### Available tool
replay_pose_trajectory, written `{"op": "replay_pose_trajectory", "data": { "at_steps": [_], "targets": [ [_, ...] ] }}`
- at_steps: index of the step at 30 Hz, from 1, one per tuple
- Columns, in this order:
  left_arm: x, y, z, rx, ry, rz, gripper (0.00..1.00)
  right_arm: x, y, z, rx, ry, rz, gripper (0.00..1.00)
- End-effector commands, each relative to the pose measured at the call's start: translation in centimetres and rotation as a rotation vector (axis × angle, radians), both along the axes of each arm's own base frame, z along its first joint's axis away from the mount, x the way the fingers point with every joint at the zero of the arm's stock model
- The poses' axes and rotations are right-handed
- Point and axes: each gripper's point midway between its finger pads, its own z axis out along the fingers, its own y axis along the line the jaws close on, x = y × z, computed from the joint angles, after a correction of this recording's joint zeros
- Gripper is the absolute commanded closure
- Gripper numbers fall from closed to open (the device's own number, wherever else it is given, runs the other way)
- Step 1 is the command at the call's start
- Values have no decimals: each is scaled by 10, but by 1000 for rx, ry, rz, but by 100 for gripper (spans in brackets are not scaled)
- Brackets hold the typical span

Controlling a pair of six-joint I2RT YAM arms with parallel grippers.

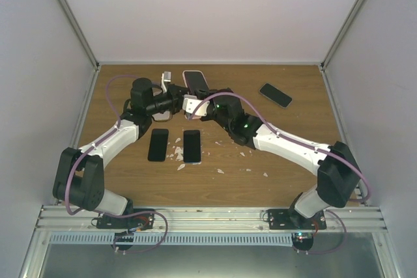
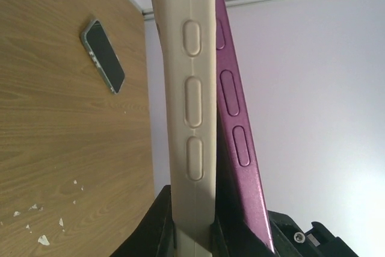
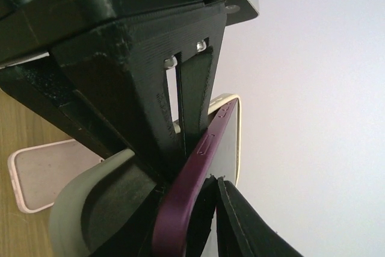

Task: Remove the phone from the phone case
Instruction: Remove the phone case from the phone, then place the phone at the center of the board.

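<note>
Left jaws pinch the case (image 2: 192, 88) — right jaws clamp the phone (image 2: 237, 118)

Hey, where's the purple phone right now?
In the left wrist view the purple phone stands immediately right of the beige case. Overhead, both are held off the table between the left gripper and right gripper, back centre.

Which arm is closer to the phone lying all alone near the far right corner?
Right. The right arm stretches across just on the near side of the lone phone. The left arm is way over on the phone's left, across the table.
</note>
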Motion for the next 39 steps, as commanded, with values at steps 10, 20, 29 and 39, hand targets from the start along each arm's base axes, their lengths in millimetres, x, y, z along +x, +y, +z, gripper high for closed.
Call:
{"op": "replay_pose_trajectory", "data": {
  "at_steps": [10, 20, 29, 39],
  "targets": [
    [-29, -22, 10, 38, -102, -165, 100, 23, -42, 45, 149, 74, -146, 99],
    [-13, -5, -1, 125, -112, -78, 100, -10, -48, 82, 235, 194, -55, 99],
    [-6, 19, 0, 162, -136, -10, 100, -33, -66, 105, 278, 248, -16, 99],
    [-4, 45, 20, 233, -260, 55, 100, -51, -97, 110, 454, 431, 17, 100]
  ]
}}
